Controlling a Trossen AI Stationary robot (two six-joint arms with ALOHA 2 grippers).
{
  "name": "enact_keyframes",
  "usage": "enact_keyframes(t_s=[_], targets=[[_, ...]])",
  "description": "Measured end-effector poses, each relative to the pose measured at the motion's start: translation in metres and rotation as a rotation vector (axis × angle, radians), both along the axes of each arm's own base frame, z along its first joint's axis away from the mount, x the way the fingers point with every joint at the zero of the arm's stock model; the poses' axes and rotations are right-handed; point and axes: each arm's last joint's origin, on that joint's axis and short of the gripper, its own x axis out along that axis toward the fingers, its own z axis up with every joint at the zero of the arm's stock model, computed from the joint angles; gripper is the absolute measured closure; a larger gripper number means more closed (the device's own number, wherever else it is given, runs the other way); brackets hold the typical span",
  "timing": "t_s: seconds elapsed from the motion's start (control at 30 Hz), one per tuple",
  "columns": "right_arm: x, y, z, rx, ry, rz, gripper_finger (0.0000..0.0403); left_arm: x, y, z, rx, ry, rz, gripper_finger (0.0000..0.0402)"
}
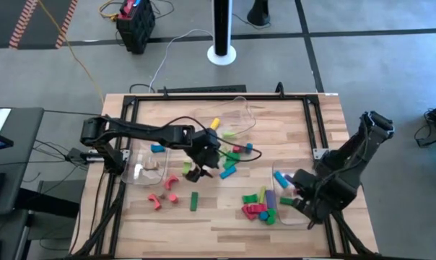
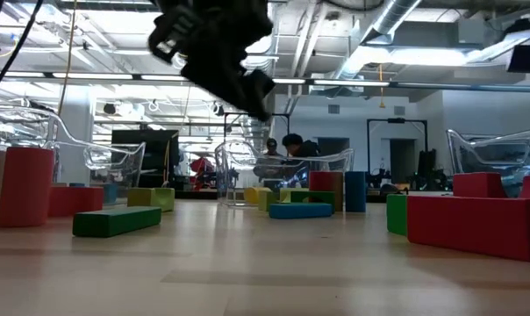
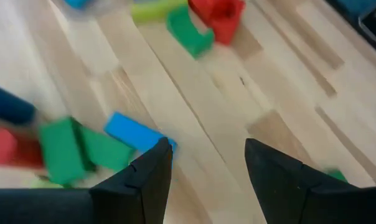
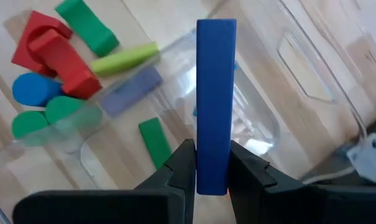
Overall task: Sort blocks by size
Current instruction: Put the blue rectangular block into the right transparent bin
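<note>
Coloured blocks lie scattered across the wooden table [image 1: 218, 231]: a pile of red, green and blue ones [image 1: 258, 206], a green bar [image 1: 194, 200] and red arches [image 1: 157, 201]. My left gripper [image 3: 206, 155] hangs open above bare table at mid-table [image 1: 200, 170], with a blue block [image 3: 135, 132] lying beside one finger. My right gripper [image 4: 211, 155] is shut on a blue bar [image 4: 216, 93] over the clear bin [image 4: 287, 81] at the table's right [image 1: 286, 198]. A green block [image 4: 154, 140] lies in that bin. My right gripper pinches the blue bar between its two fingers, on the two long faces near one end [image 4: 213, 168]. The bar runs straight out past the fingertips, along the fingers. It is lifted clear, above the clear bin.
A second clear bin [image 1: 142, 166] sits at the table's left under my left arm, and a third [image 1: 240, 115] near the far edge. More blocks [image 1: 229, 155] lie close to my left gripper. In the low view a green bar [image 2: 116, 219] and red blocks [image 2: 476, 219] stand nearest.
</note>
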Motion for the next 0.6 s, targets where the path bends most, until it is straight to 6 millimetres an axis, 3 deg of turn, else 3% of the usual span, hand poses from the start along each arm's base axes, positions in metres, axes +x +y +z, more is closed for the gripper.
enact_keyframes(t_s=[0.3,0.5,0.6], targets=[[-0.009,0.003,-0.006,0.008,0.003,-0.061,0.0309,-0.014,-0.015,-0.031,-0.005,0.095,-0.040,0.0205],[-0.009,-0.002,-0.038,0.070,0.138,-0.104,0.0307,-0.016,-0.030,-0.034,-0.005,0.106,-0.080,0.0205],[-0.008,-0.001,-0.042,0.092,0.126,-0.097,0.0301,-0.019,-0.036,-0.028,-0.003,0.092,-0.099,0.0205]])
